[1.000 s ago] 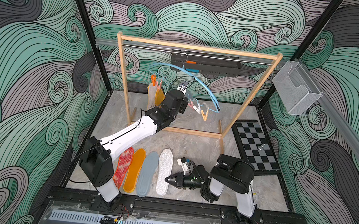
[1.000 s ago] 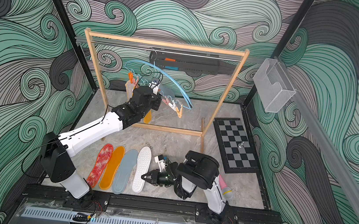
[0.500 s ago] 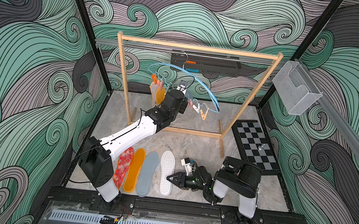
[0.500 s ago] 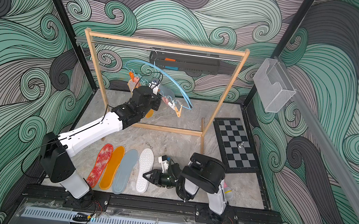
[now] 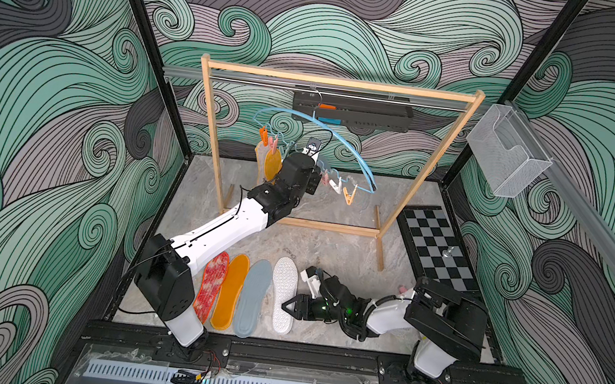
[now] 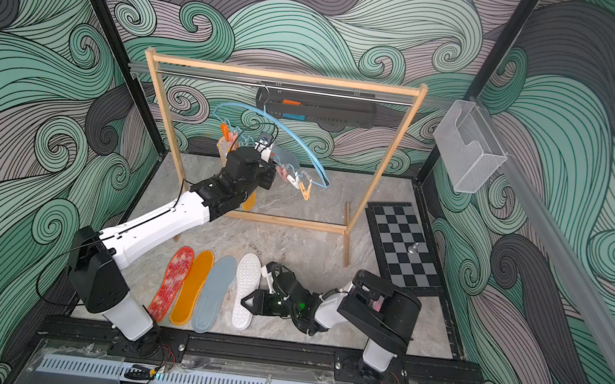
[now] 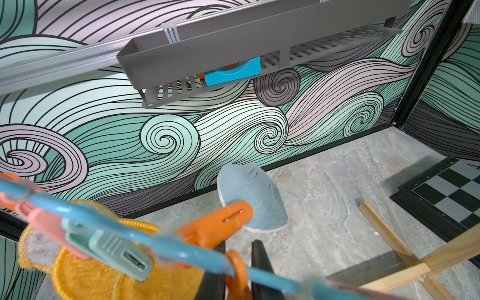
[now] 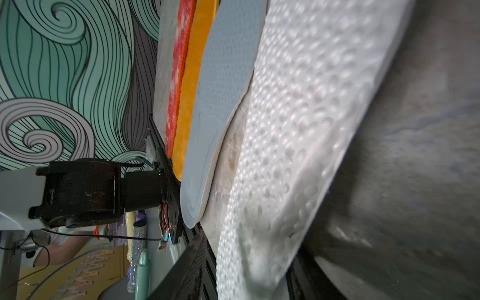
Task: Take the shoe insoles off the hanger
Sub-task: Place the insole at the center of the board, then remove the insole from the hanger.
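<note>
The light blue hanger (image 5: 364,168) hangs tilted on the rack's rod. An orange insole (image 5: 271,163) and a grey-blue insole (image 7: 252,197) still hang from its clips. My left gripper (image 7: 239,241) is up at the hanger, shut on the tail of the orange clip (image 7: 218,226) that holds the grey-blue insole. On the floor lie a red-white mottled insole (image 5: 211,288), an orange one (image 5: 230,290), a grey-blue one (image 5: 252,297) and a white dotted one (image 5: 283,296) side by side. My right gripper (image 5: 287,305) lies low at the white insole's heel end, open, jaws either side of its edge.
The wooden rack (image 5: 342,82) stands across the back of the floor, with its foot rail behind the row of insoles. Empty clips (image 5: 349,195) dangle at the hanger's low end. A chessboard (image 5: 437,247) lies at the right, and a wire basket (image 5: 507,152) hangs on the right wall.
My right gripper's jaws have opened at the white dotted insole, and that arm's elbow has swung right. The left arm and the hanger have stayed put.
</note>
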